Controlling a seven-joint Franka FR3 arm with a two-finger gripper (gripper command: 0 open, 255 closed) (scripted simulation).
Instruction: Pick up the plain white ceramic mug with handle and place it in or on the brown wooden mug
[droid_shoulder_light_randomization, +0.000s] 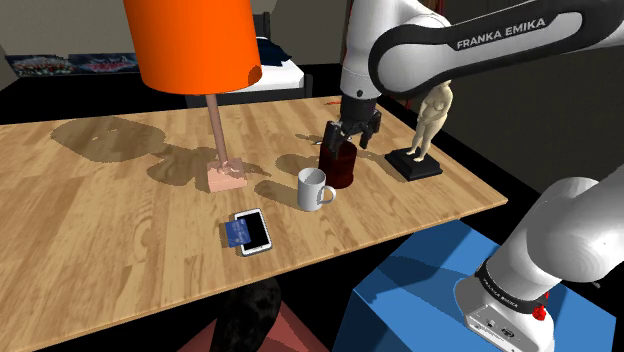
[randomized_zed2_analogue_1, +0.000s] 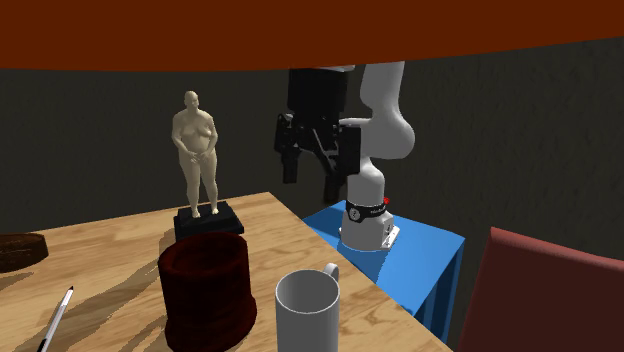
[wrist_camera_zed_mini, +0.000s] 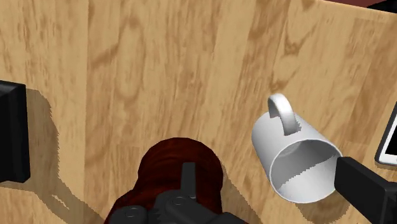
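The white mug (droid_shoulder_light_randomization: 315, 188) stands upright on the wooden table (droid_shoulder_light_randomization: 120, 220), handle toward the shoulder view's right. Just behind it, close but apart, stands the dark red-brown mug (droid_shoulder_light_randomization: 338, 165). My gripper (droid_shoulder_light_randomization: 350, 140) hangs open well above the brown mug with nothing between its fingers. In the second exterior view the gripper (randomized_zed2_analogue_1: 312, 180) floats well above and behind both the white mug (randomized_zed2_analogue_1: 308, 310) and the brown mug (randomized_zed2_analogue_1: 205, 290). In the wrist view the brown mug (wrist_camera_zed_mini: 181, 172) lies under the hand, the white mug (wrist_camera_zed_mini: 299, 159) sits beside it, and one black finger (wrist_camera_zed_mini: 366, 191) overlaps the white mug's rim.
A beige figurine on a black base (droid_shoulder_light_randomization: 425, 130) stands close to the brown mug, near the table edge. A lamp with an orange shade (droid_shoulder_light_randomization: 195, 40) and pink foot (droid_shoulder_light_randomization: 225, 178), a phone (droid_shoulder_light_randomization: 248, 231) and a pen (randomized_zed2_analogue_1: 55, 320) also occupy the table.
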